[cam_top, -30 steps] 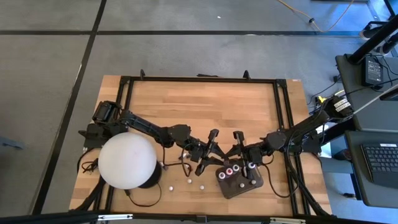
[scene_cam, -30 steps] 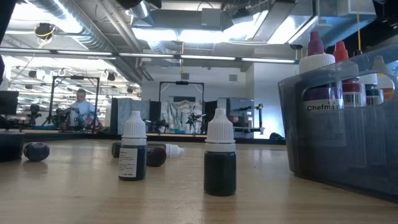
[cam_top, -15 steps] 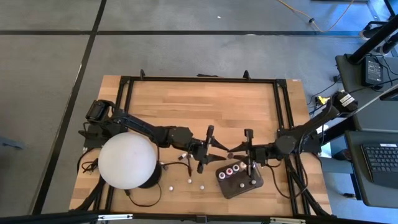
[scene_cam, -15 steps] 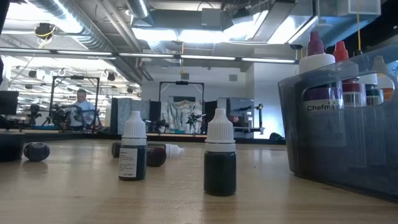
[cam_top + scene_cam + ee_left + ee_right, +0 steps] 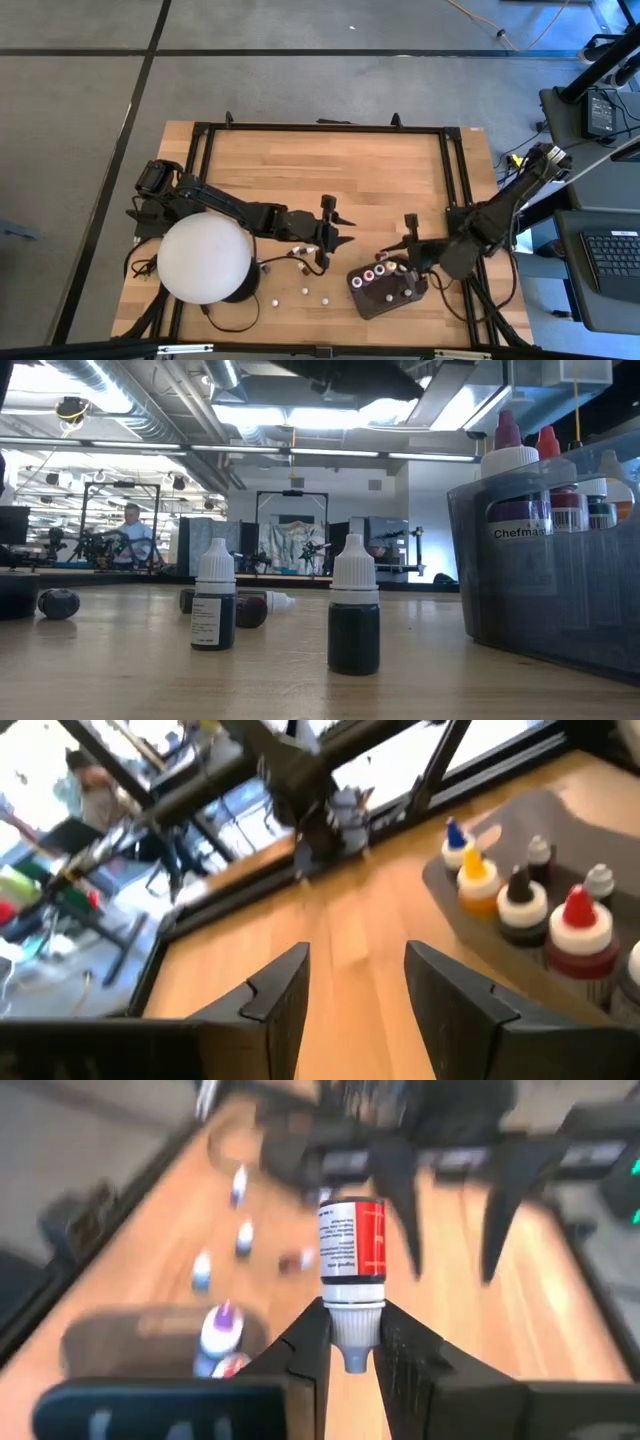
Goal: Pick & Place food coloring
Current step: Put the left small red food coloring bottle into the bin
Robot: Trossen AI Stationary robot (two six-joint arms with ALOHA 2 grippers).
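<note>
— What is the right gripper (image 5: 350,1342) doing?
— It pinches a red food coloring bottle (image 5: 351,1252) by its cap, high over the table near the dark tray (image 5: 385,292); other bottles (image 5: 367,277) stand inside.
— And the left gripper (image 5: 350,982)?
— Open, holding nothing, near the table (image 5: 380,180) middle.

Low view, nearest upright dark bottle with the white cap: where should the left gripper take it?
Probably from straight above, closing on the white cap: the bottle stands upright with bare table on both sides. The left gripper is open.
</note>
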